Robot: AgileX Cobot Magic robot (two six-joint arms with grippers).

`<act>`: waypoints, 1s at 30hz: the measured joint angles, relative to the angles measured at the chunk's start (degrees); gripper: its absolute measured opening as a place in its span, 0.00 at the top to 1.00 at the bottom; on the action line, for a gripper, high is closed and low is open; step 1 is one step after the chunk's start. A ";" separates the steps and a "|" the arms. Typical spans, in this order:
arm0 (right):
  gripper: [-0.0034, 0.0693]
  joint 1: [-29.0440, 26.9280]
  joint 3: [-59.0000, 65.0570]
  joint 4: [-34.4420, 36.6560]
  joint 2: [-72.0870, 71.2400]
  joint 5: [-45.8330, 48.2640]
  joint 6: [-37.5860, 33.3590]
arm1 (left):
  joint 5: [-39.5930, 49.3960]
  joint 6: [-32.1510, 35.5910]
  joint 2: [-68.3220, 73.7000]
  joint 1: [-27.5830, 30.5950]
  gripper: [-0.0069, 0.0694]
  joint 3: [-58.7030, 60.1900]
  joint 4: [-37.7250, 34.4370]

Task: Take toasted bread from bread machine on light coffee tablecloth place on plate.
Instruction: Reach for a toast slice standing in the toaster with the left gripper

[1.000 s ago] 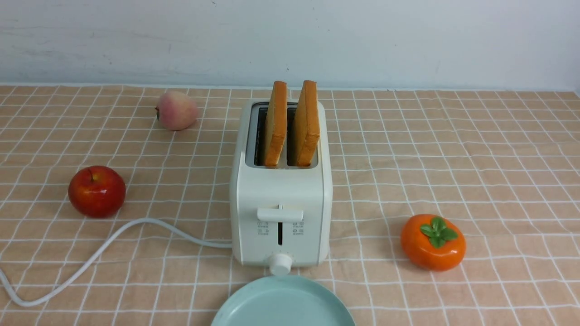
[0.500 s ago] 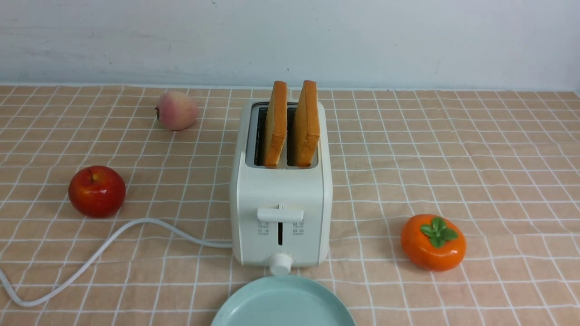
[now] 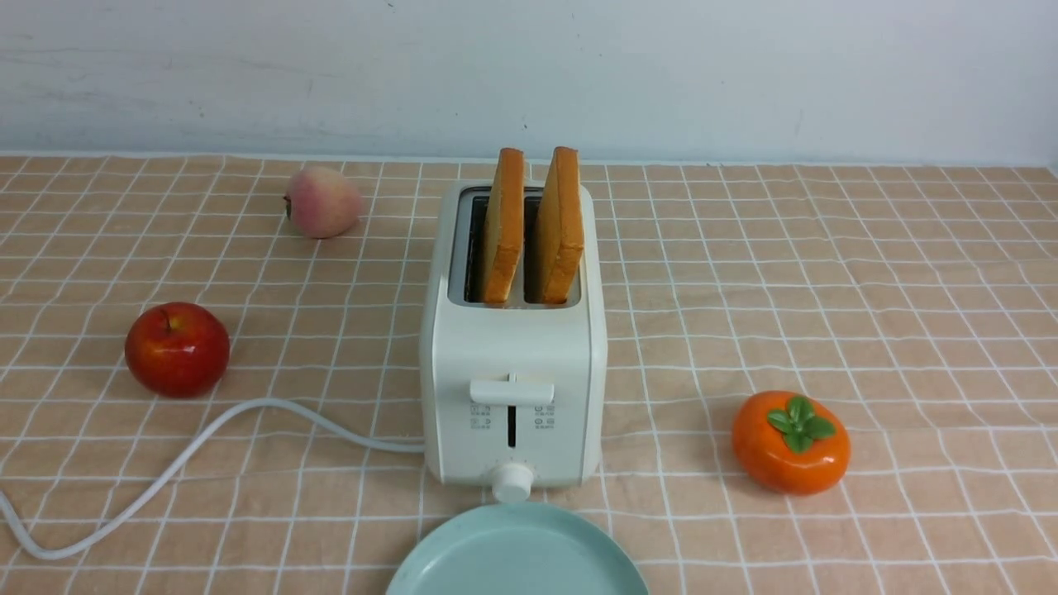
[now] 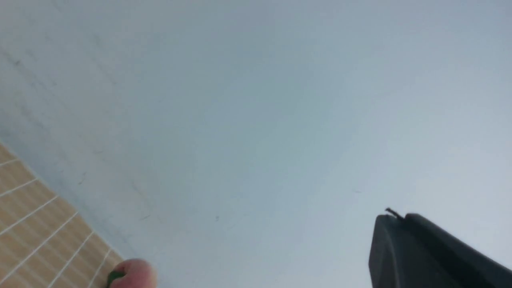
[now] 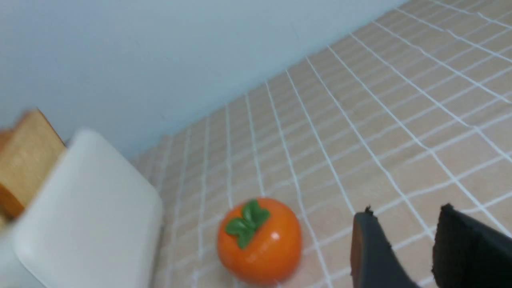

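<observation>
Task not begun, by the look of it. Both square golden-tan toast slices (image 3: 504, 227) stand upright in the slots of the cream-white two-slot toaster (image 3: 512, 355), mid-desk on the light peach-tan gridded tablecloth (image 3: 826, 289). The round pale mint-green plate (image 3: 517, 554) lies bare, just in front of the toaster. Your left fingers (image 4: 400, 248) are pressed together, holding nothing. Your right fingers (image 5: 372, 248) stand spread, empty, above the cloth. Left for you: lift each slice, set both on the plate.
</observation>
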 joint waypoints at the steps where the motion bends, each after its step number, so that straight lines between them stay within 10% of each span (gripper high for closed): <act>1: 0.62 0.00 0.00 2.72 0.00 -1.28 0.02 | 3.50 0.85 1.12 0.00 0.93 -2.74 0.06; 14: 0.62 0.00 -0.85 17.28 0.00 -2.01 0.09 | 59.18 7.06 54.67 0.00 0.93 -38.80 10.50; 22: 0.63 0.00 -18.61 16.30 11.24 23.78 -3.73 | 64.17 14.76 70.38 -4.18 0.93 -48.78 8.01; 30: 0.91 0.00 -38.52 12.54 41.64 53.41 -21.62 | 56.64 8.89 74.97 -18.74 0.93 -57.25 10.53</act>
